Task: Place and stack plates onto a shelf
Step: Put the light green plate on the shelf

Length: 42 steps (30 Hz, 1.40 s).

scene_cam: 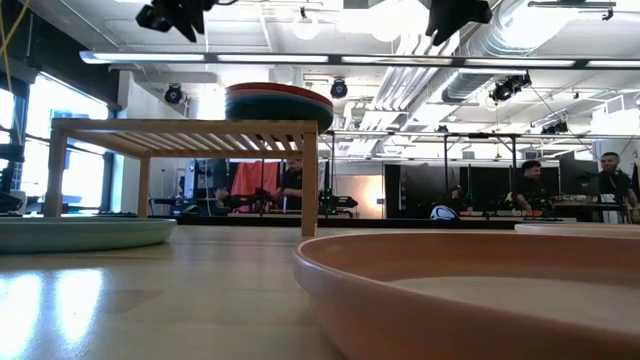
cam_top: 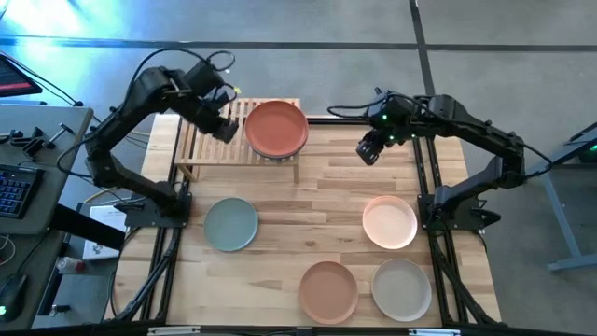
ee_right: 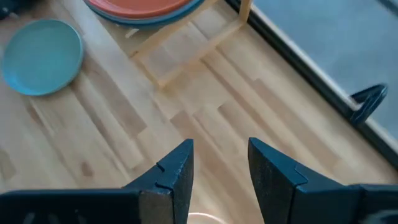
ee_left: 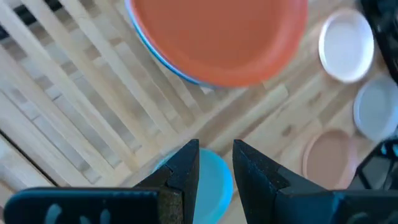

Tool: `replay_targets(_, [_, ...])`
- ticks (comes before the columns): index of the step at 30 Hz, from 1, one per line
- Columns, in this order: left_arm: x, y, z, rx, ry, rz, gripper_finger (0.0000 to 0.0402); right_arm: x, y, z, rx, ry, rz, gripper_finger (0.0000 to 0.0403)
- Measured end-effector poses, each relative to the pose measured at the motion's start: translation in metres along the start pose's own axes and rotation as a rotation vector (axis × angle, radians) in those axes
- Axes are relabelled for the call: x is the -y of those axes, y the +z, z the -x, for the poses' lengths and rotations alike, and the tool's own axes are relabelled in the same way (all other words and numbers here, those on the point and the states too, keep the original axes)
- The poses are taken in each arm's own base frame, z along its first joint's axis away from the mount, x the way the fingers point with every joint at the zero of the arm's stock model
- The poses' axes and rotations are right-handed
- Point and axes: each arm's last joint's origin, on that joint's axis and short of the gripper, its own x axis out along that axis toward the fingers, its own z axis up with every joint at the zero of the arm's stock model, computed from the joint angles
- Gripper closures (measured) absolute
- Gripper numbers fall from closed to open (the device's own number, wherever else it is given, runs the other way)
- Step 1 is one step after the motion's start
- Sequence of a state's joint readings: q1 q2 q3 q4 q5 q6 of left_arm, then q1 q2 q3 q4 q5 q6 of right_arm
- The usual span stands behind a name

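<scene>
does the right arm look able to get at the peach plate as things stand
Probably yes. The right gripper hangs open above bare table, and the peach plate lies alone on its side, nothing on it or between them.

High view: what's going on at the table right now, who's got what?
Nobody is holding anything. A stack of plates with a terracotta one on top sits on the right half of the shelf. The left gripper hangs open over the shelf's bare left half; the right gripper hangs open over the table. Four plates wait on the table: sage green, peach, tan-orange and beige.
</scene>
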<state>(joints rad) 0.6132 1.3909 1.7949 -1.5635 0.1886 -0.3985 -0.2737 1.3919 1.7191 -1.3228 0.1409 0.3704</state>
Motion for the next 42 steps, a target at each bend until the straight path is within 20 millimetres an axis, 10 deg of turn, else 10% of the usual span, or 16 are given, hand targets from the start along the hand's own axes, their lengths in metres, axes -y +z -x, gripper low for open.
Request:
replay_targets(28, [0.040,-0.120,-0.079,-0.349,0.065,-0.277,0.0314,-0.146,-0.076,-0.083,-0.407,-0.188,0.028,0.0272])
replay_targets(42, [0.059,-0.155,-0.103,-0.362,0.020,-0.384,0.0314,-0.188,-0.124,-0.107,-0.491,-0.327,0.033,0.0272])
